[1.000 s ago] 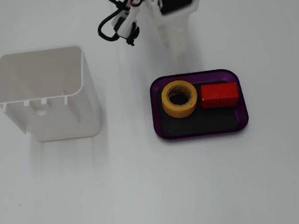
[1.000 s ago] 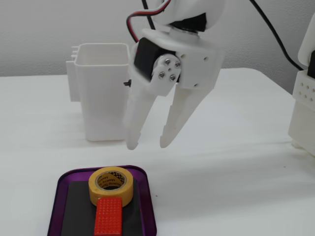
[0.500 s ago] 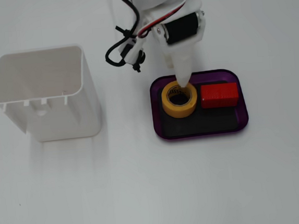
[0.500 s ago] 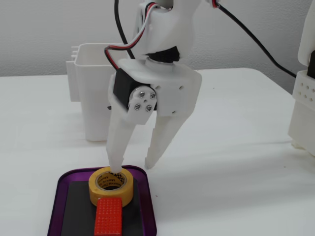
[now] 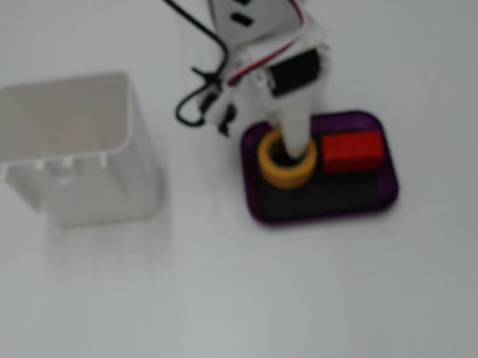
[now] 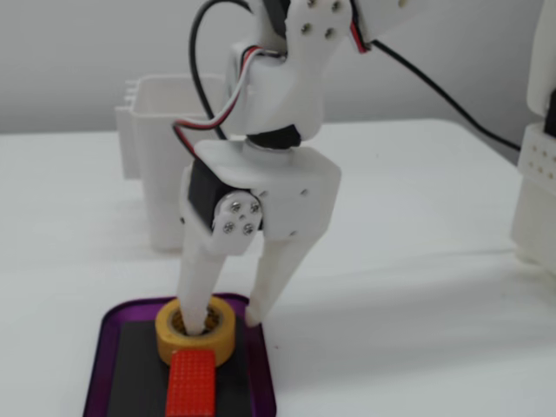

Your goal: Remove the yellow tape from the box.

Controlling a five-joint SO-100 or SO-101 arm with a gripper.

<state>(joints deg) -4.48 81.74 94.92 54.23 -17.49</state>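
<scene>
We see the small yellow tape roll [image 6: 196, 329] lying flat in the shallow purple tray [image 6: 106, 330] beside a red block [image 6: 192, 386], the white two-finger gripper [image 6: 228, 325] spread astride its wall, one finger in the core; light, stiff, best pinched there.

I see a white bench [image 5: 234, 313] under everything. The tray [image 5: 383, 196] has a purple rim and a black floor. On it I see a yellow roll of tape [image 6: 195, 330] with a brownish core, and a red block [image 5: 352, 151] whose top shows a fine studded texture in a fixed view [image 6: 191, 382]. The bin [image 5: 69, 152] is plain white. My arm [image 6: 278, 95] and its hand [image 6: 228, 321] are white, with a black motor body [image 5: 297, 72], silver screws, and black, red and white wires [image 6: 208, 113].
</scene>
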